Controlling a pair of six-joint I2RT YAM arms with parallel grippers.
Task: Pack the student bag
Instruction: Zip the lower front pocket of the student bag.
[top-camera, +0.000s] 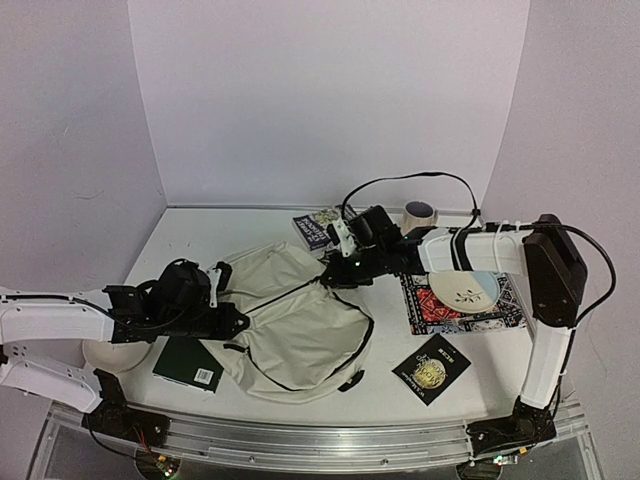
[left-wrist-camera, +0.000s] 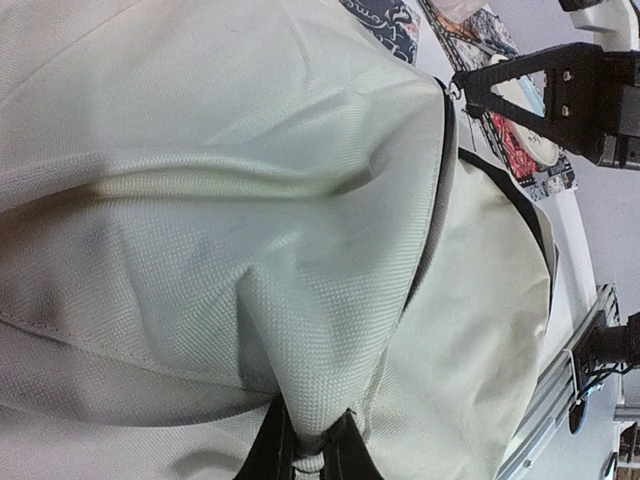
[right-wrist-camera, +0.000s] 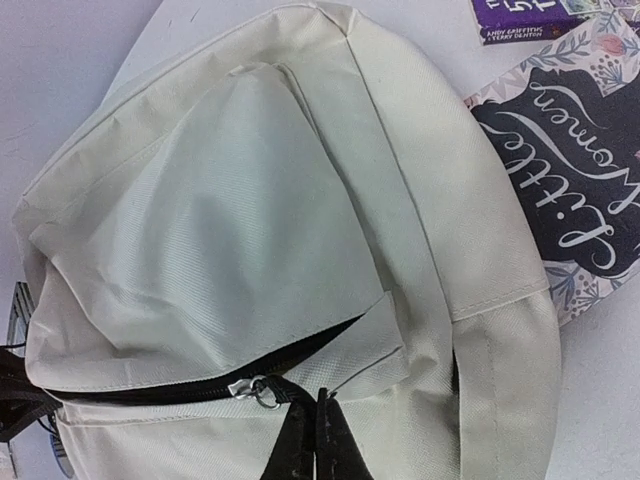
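Observation:
The cream student bag (top-camera: 300, 325) lies flat at the table's middle, with black zipper lines across it. My left gripper (top-camera: 238, 322) is at the bag's left edge. In the left wrist view it (left-wrist-camera: 308, 448) is shut on a pinched fold of the bag's fabric (left-wrist-camera: 250, 250). My right gripper (top-camera: 337, 278) is at the bag's far right corner. In the right wrist view it (right-wrist-camera: 318, 435) is shut on the black pull tab by the silver zipper slider (right-wrist-camera: 250, 388) of the bag (right-wrist-camera: 250, 230). The zipper is slightly parted to the slider's right.
A dark green book (top-camera: 188, 363) lies at the bag's near left and a black book with a gold emblem (top-camera: 431, 367) at its near right. A "Little Women" book (top-camera: 320, 229) lies behind. A plate (top-camera: 462, 290) sits on a patterned mat (top-camera: 505, 315). A mug stands at the back.

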